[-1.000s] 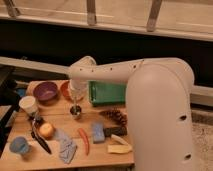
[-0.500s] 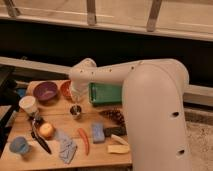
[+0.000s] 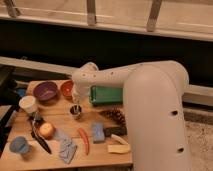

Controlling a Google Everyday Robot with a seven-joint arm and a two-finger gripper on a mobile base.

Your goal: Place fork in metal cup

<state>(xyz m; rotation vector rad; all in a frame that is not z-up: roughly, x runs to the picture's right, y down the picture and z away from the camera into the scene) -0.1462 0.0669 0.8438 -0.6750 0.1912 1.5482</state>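
The gripper (image 3: 76, 101) hangs directly above the metal cup (image 3: 76, 111), its fingers closed together; a thin pale sliver seems to run from it down into the cup, too faint to confirm as the fork. The cup is a short shiny steel cylinder with a dark interior, standing upright on the wooden table (image 3: 100, 152) between the orange bowl (image 3: 67, 89) and the red pepper (image 3: 83, 140). The white, smooth, rounded arm (image 3: 150, 95) reaches leftward from a bulky column and bends down at the wrist. Nearby sit a purple bowl (image 3: 45, 91), a white paper cup (image 3: 28, 104), a green box (image 3: 106, 95) and a blue sponge (image 3: 97, 133).
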